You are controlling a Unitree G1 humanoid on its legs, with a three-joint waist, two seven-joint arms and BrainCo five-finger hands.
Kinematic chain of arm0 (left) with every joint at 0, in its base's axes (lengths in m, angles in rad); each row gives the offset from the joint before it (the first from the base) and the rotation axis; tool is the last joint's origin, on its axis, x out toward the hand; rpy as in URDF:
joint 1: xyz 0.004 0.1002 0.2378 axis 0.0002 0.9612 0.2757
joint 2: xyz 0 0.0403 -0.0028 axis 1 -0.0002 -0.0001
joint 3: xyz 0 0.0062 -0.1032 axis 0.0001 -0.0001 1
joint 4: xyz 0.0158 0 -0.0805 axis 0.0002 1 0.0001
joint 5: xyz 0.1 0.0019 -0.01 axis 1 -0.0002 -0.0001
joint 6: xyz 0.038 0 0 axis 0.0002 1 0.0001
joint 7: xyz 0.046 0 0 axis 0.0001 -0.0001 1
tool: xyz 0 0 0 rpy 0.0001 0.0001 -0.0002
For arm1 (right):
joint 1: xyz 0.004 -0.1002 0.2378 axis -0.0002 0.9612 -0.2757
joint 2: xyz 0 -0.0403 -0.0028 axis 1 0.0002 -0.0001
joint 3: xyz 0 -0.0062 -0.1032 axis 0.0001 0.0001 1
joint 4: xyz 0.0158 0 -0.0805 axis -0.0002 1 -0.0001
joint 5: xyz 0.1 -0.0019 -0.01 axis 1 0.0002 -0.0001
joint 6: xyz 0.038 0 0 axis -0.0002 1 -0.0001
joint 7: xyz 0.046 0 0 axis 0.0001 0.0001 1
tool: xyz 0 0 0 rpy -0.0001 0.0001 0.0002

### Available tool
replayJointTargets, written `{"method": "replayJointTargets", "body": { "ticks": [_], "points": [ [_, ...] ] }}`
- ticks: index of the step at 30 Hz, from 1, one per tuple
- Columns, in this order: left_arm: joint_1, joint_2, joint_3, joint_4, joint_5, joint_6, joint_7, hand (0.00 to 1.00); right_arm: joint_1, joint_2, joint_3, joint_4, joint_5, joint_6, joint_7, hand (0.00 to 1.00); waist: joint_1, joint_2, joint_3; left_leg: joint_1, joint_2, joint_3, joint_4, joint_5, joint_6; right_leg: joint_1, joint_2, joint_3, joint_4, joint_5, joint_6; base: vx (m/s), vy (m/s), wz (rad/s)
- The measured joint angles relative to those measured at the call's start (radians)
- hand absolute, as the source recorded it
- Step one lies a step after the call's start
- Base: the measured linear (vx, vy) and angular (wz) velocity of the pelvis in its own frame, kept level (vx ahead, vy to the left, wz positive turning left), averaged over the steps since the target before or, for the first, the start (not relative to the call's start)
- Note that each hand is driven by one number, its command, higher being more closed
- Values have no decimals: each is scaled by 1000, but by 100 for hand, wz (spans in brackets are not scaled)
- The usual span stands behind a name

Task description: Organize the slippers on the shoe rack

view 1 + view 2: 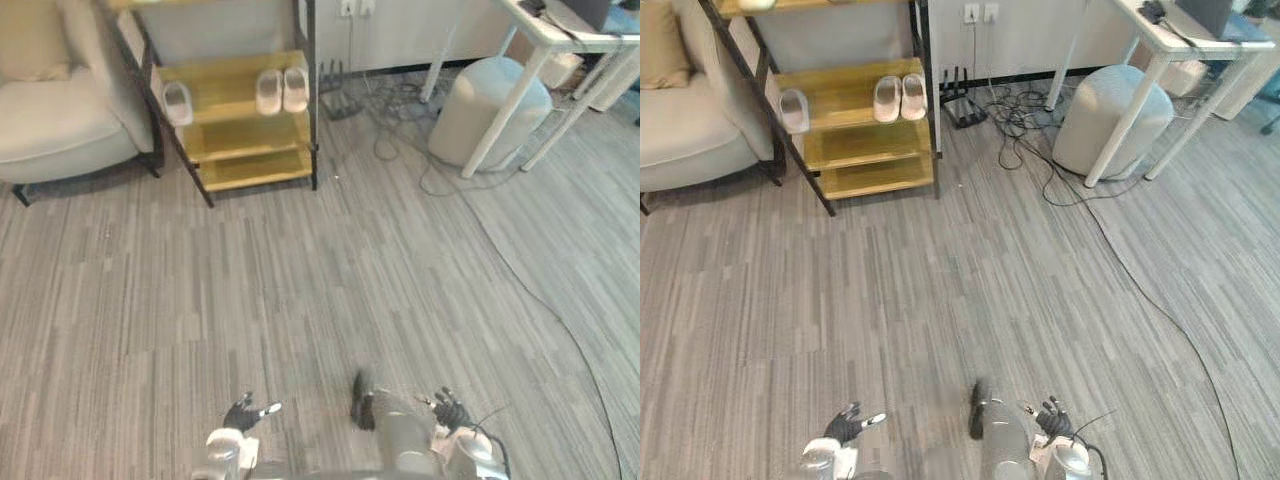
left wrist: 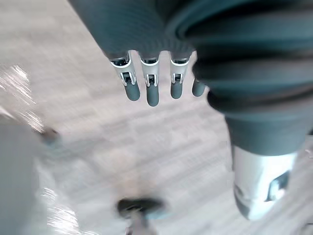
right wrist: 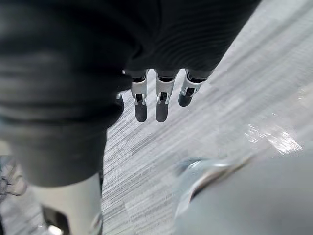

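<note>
A yellow-shelved shoe rack (image 1: 240, 130) with a black frame stands far ahead at the upper left. A pair of pale slippers (image 1: 281, 90) sits side by side on one of its shelves, and a single pale slipper (image 1: 177, 103) lies at that shelf's left end. My left hand (image 1: 247, 411) hangs low over the bare floor at the bottom of the eye views, fingers straight and holding nothing (image 2: 149, 88). My right hand (image 1: 451, 409) hangs at the bottom right, likewise open and empty (image 3: 161, 100). Both are far from the rack.
A beige sofa (image 1: 60, 110) stands left of the rack. A round grey pouf (image 1: 490, 110) and a white table (image 1: 560, 40) stand at the upper right, with cables (image 1: 400, 120) trailing over the wood-pattern floor (image 1: 320, 290) between them and the rack.
</note>
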Motion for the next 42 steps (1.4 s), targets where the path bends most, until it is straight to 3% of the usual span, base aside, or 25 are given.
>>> {"method": "replayJointTargets", "body": {
  "ticks": [2,4,6,8,10,13,14,15,16,17,20,21,23,24,26,28,30,31,32,33,35,37,38,39,42],
  "points": [
    [-4,-23,3,3,2,-7,2,0,-1,-3,-5,13,-3,-1,2,0,-19,14,-1,-62,43,-76,150,85,-49,22,10,-35,54,-110,-17,605,-255,30],
    [-6,-36,35,5,2,-7,0,0,8,-3,-12,25,-3,4,0,0,-14,19,6,-166,89,-128,422,206,-91,129,32,-56,-12,-143,-27,569,-219,29],
    [-6,-34,66,-6,2,-11,-1,0,33,2,-9,24,-2,5,-1,0,-4,17,13,-257,130,-99,688,132,-68,293,56,-71,-113,-171,-39,484,-126,26],
    [-4,-33,74,-26,-1,-13,1,0,50,10,-10,26,-2,4,-2,0,7,-2,16,-343,142,-12,754,78,-5,410,58,-78,-196,-181,-33,317,-50,24],
    [-5,-33,74,-48,-4,-17,0,0,41,18,-9,27,-1,4,-3,0,14,-2,15,-444,128,37,684,48,23,466,53,-82,-249,-184,-18,335,-3,8],
    [-9,-28,76,-69,-4,-28,1,0,35,41,-12,29,-1,4,-2,0,26,-15,20,-532,17,54,293,73,29,529,-4,-90,-283,-201,45,339,130,10],
    [-9,-28,75,-69,-4,-28,2,0,31,44,-15,30,-1,3,-3,0,26,-17,19,-535,-34,50,104,151,30,552,-28,-94,-292,-216,73,306,169,13],
    [-9,-28,75,-69,-4,-28,2,0,31,44,-15,30,-1,3,-3,0,26,-17,19,-535,-34,50,104,151,30,552,-28,-94,-292,-216,73,436,203,-11],
    [5,-25,70,-67,-5,-29,4,0,38,39,-2,47,-2,4,-4,0,45,-21,9,-492,-82,28,-15,351,44,588,-39,-75,-324,-226,116,494,185,-3],
    [1,-2,69,-58,-4,-27,3,0,28,63,2,54,-7,4,-2,0,43,-52,-7,-504,-120,29,9,320,93,600,-74,-74,-335,-226,133,499,166,6],
    [-1,28,80,-57,-15,-26,0,0,28,79,2,57,-12,6,-2,0,58,-87,-3,-541,-116,24,184,174,119,578,-110,-55,-186,-254,177,491,194,21],
    [-1,26,79,-55,-14,-26,1,0,28,79,1,56,-13,6,-2,0,67,-87,-4,-520,-113,25,201,143,121,540,-126,-32,-59,-263,191,521,263,-3],
    [-1,42,58,-34,-13,-22,-2,0,27,80,15,50,-17,5,5,0,59,-106,-9,-442,-134,18,195,80,133,385,-179,41,358,-241,278,418,182,13],
    [0,44,58,-28,-14,-20,-2,0,27,81,17,49,-24,5,9,0,58,-109,-9,-415,-142,12,194,64,136,349,-182,43,452,-249,273,327,75,24],
    [4,48,48,-19,-14,-6,0,0,24,79,23,51,-35,5,13,0,55,-113,-9,-302,-162,0,130,40,139,282,-177,19,564,-300,192,428,45,18],
    [8,48,27,-19,-13,-6,-1,0,13,72,45,44,-45,-1,18,0,45,-104,-7,-209,-159,-15,54,38,137,216,-135,-38,490,-346,120,506,-23,26],
    [4,32,27,-19,-13,-5,-1,0,2,61,45,22,-46,-4,18,0,18,-82,-1,-163,-133,-52,10,39,136,147,-69,-53,287,-356,86,427,-101,48],
    [2,26,26,-19,-13,-5,-1,0,1,56,44,12,-44,-4,18,0,14,-75,3,-152,-123,-62,0,39,136,128,-50,-42,217,-341,79,451,-146,66],
    [7,27,16,-19,-13,-6,-2,0,4,53,41,9,-44,-4,18,0,8,-81,-2,-142,-124,-83,-10,36,124,115,-23,-4,8,-235,79,558,-181,79],
    [5,33,4,-18,-11,-6,-5,0,18,55,32,9,-38,-3,18,0,7,-97,-8,-126,-127,-103,-10,21,76,123,-20,21,-68,-44,33,483,-155,71],
    [1,1,2,-10,-9,-8,-5,0,9,29,32,11,-33,-3,17,0,20,-34,-14,-116,-71,-114,12,19,27,145,10,-7,-31,-104,15,484,-175,37],
    [-2,-16,3,-10,3,-7,-5,0,10,19,23,16,-29,-3,16,0,13,-12,-10,-139,-49,-119,110,46,-20,194,10,-42,-38,-147,5,471,-185,49],
    [-8,-18,5,-11,7,-6,-5,0,12,21,7,19,-29,-1,16,0,11,-7,-7,-198,-21,-109,283,81,-75,260,10,-66,-79,-155,4,408,-147,56],
    [-9,-22,13,-17,7,-8,-5,0,23,23,5,20,-29,1,16,0,13,-8,-7,-253,16,-97,434,105,-90,333,11,-84,-134,-155,4,448,-148,49],
    [-9,-37,37,-24,6,-14,-4,0,46,29,3,20,-29,0,10,0,21,-15,-7,-322,87,21,613,58,-38,474,9,-98,-227,-155,5,275,-35,22]
  ]
}}
